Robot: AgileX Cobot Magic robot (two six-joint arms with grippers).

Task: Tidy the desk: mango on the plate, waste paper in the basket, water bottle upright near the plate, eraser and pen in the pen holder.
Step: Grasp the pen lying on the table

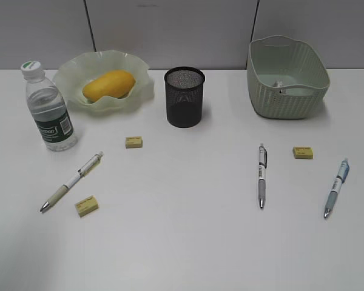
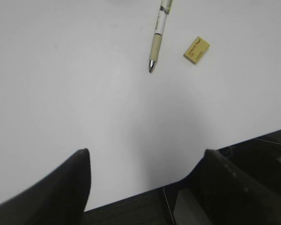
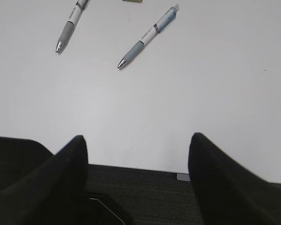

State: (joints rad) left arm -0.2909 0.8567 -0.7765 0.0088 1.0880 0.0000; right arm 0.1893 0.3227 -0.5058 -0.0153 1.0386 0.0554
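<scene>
The mango [image 1: 108, 84] lies on the wavy-rimmed plate [image 1: 70, 76] at back left. The water bottle [image 1: 47, 108] stands upright left of the plate. The black mesh pen holder [image 1: 184, 97] stands at back centre. A scrap of waste paper [image 1: 279, 84] lies inside the basket [image 1: 286, 97] at back right. Three pens lie on the white desk [image 1: 182, 242]: a beige one [image 1: 72, 181], a grey one [image 1: 262, 176] and a blue one [image 1: 337, 187]. Three yellow erasers [image 1: 87, 205] [image 1: 133, 142] [image 1: 303, 152] lie flat. My left gripper [image 2: 147, 154] and right gripper [image 3: 136, 140] are open and empty at the desk's front edge, outside the exterior view.
The left wrist view shows the beige pen [image 2: 157, 40] and an eraser [image 2: 196, 49] ahead. The right wrist view shows the grey pen [image 3: 69, 27] and blue pen [image 3: 147, 36]. A grey partition wall [image 1: 170, 30] stands behind the desk.
</scene>
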